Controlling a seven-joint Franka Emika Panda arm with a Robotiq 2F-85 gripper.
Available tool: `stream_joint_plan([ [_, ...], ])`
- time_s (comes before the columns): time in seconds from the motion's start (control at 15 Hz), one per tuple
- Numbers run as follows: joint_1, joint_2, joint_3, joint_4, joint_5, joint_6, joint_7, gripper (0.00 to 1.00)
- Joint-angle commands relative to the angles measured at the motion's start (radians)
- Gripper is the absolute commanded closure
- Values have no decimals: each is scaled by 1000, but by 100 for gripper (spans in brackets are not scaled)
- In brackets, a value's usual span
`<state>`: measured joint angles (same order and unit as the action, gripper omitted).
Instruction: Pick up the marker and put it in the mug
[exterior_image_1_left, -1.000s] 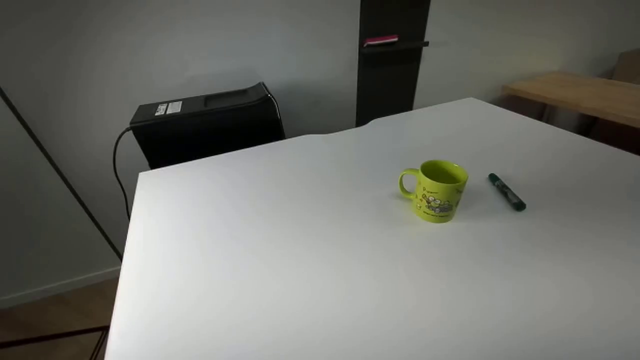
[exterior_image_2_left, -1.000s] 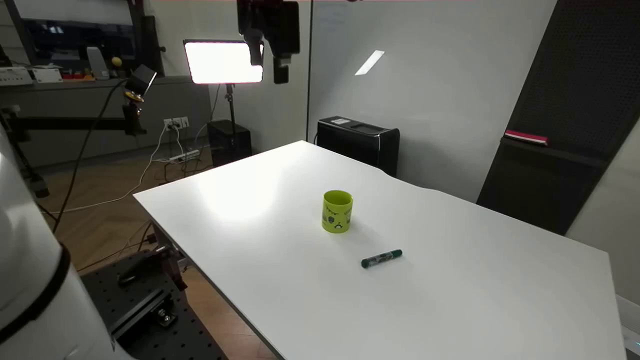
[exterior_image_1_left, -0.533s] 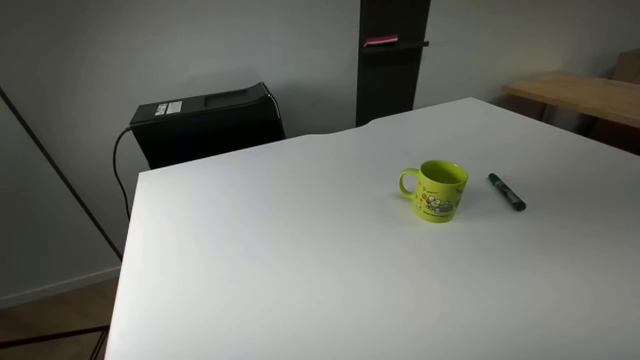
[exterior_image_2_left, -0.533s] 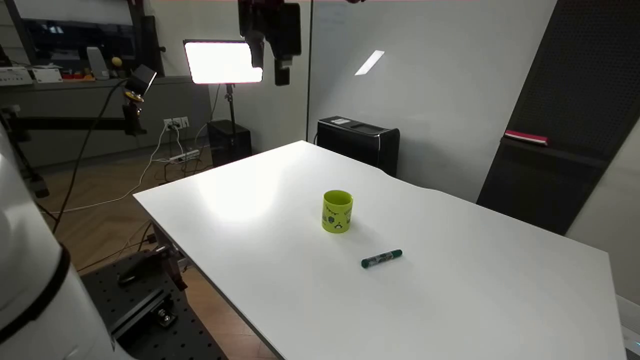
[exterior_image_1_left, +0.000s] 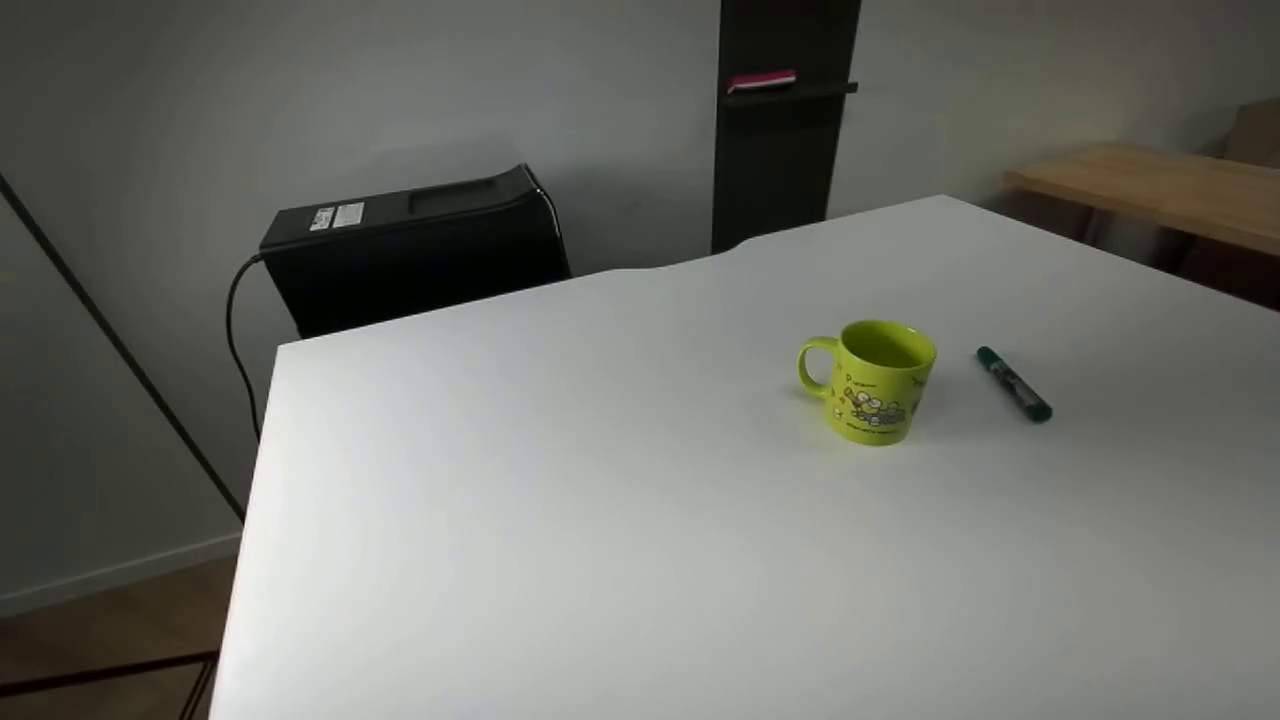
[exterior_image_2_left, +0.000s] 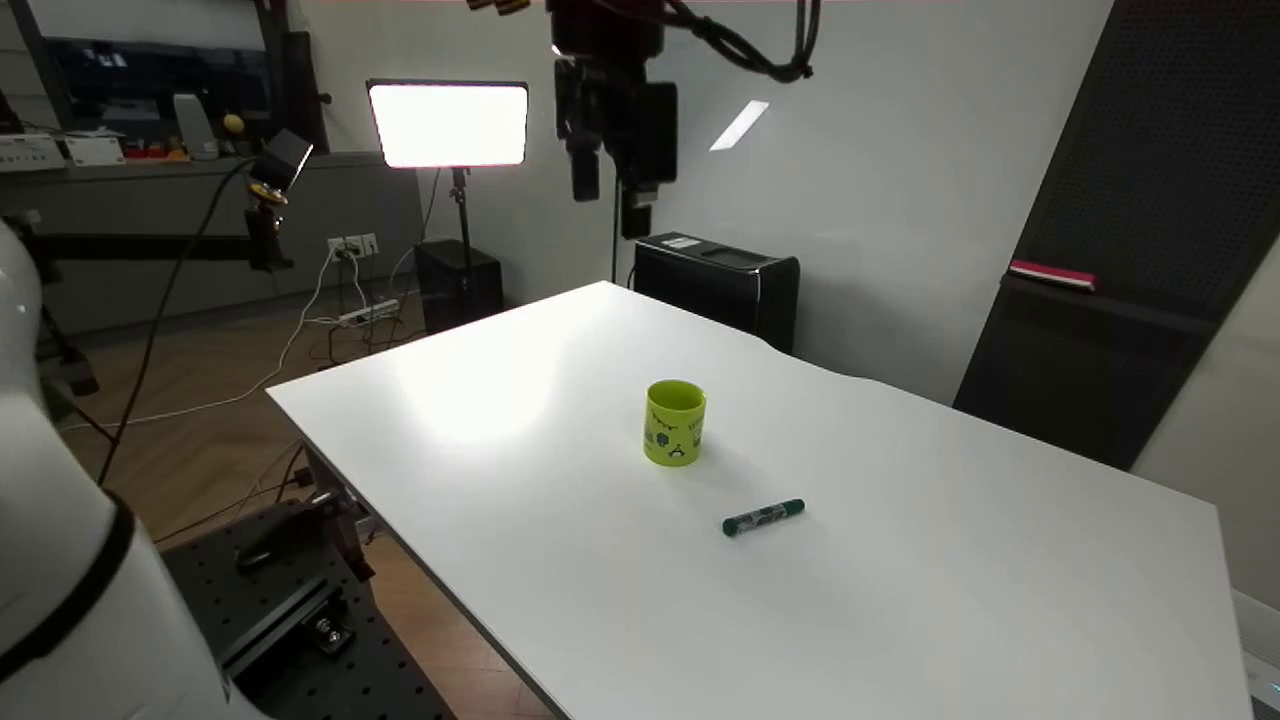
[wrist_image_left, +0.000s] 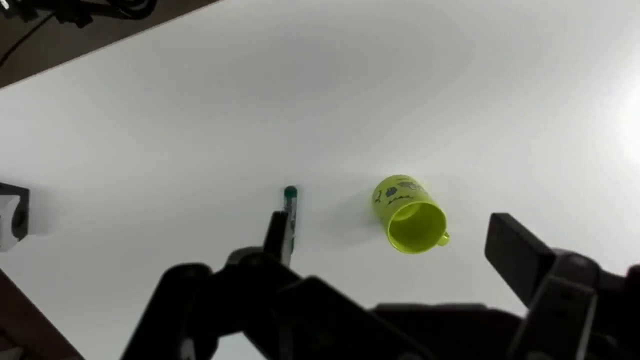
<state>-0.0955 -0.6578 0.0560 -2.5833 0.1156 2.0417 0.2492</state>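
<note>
— White counter (exterior_image_2_left: 930, 600); where's the marker (exterior_image_2_left: 764, 517)?
— Lying near the upright lime-green mug (exterior_image_2_left: 675, 428): slim, dark green ends, mottled grey label between.
— And the fingers (wrist_image_left: 517, 255)?
— Spread wide apart, above everything.

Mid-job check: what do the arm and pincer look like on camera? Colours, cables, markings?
The arm is smooth, rounded and white, crossed by a black band. The pincer is nearly black, with two angular, jointed fingers that have blocky ends. Dark cables loop near it. I can make out no lettering.
</note>
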Motion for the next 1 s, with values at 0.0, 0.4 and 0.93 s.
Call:
stream_joint_plan([
  [0.0, -42, 65, -26, -6, -43, 89, 17, 0],
  [0.4, -102, 203, -68, 13, -87, 230, 30, 0],
  [0.93, -132, 498, -122, 130, -119, 398, 34, 0],
])
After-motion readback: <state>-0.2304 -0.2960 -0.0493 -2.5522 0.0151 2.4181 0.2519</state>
